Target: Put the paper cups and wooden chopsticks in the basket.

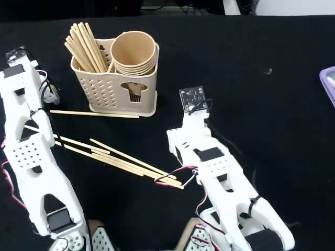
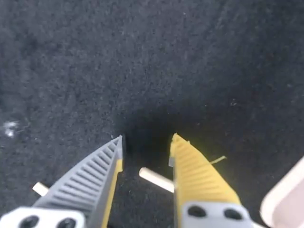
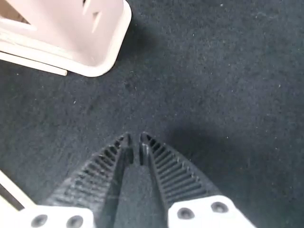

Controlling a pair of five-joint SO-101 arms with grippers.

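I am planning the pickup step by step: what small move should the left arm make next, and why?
Probably move the left gripper a little toward the front: it hangs open just beyond the end of a chopstick lying on the table.

Basket [image 1: 116, 86]: one, near the far left of the table [image 1: 261, 130].
Paper cups [image 1: 134, 55]: one nested stack, about five rims countable.
Wooden chopsticks [image 1: 86, 47] upright in basket: one bundle, too tightly packed for exact count.
Loose chopsticks [image 1: 120, 161] on table: five or six.
Arms [image 1: 36, 172]: two.
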